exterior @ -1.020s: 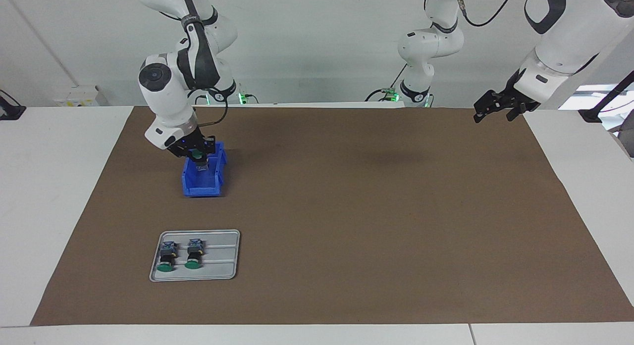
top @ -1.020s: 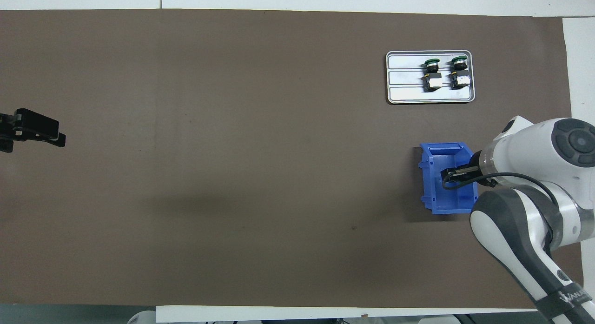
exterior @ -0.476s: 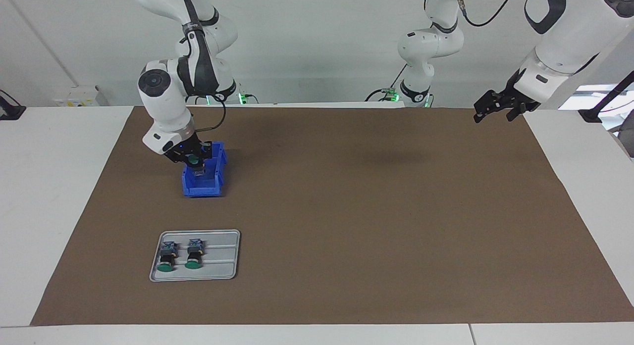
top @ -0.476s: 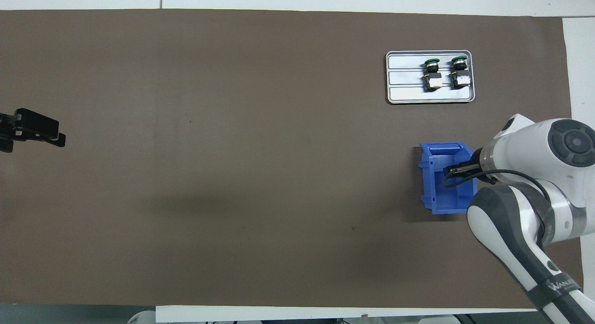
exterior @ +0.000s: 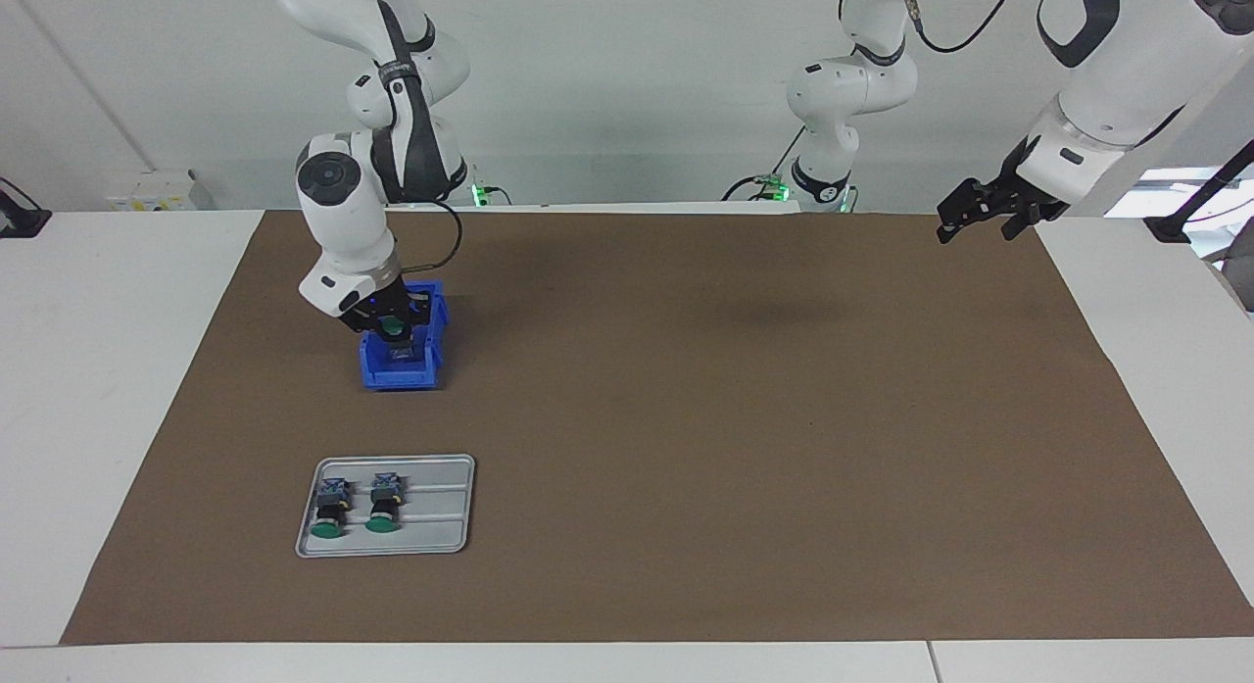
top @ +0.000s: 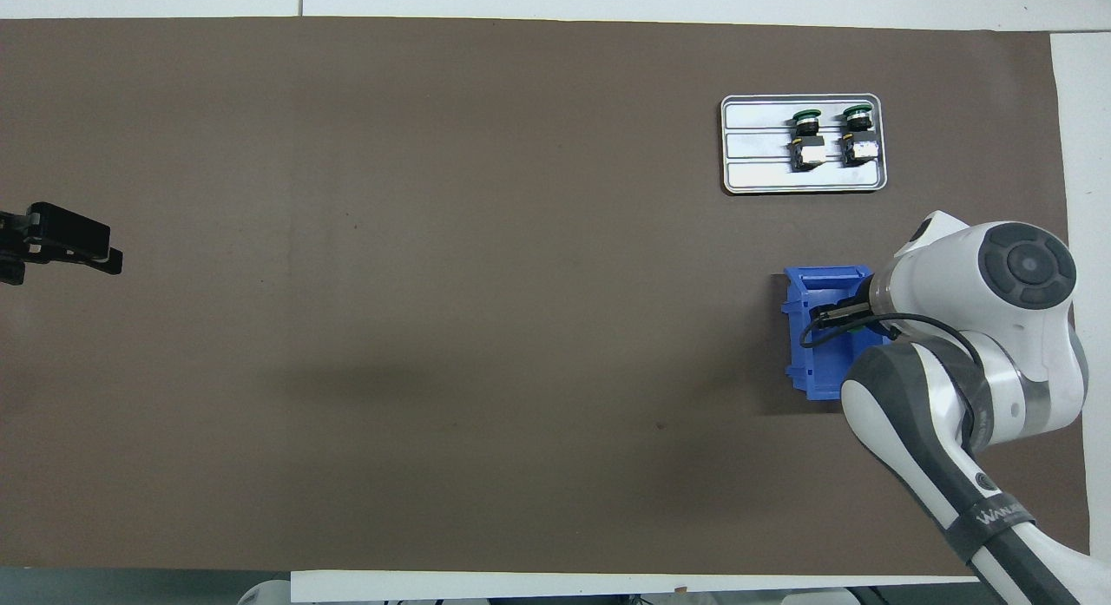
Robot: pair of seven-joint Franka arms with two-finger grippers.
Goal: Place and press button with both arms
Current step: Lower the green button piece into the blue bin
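Right gripper up over the blue bin, fingers clamped on a button: green cap up by the fingers, block end hanging down into the bin's mouth. Bin sits on the brown mat toward the right arm's end. Farther from the robots, a grey tray holds 2 more buttons lying side by side. Left gripper waits spread wide, holding nothing, above the mat's edge at the left arm's end
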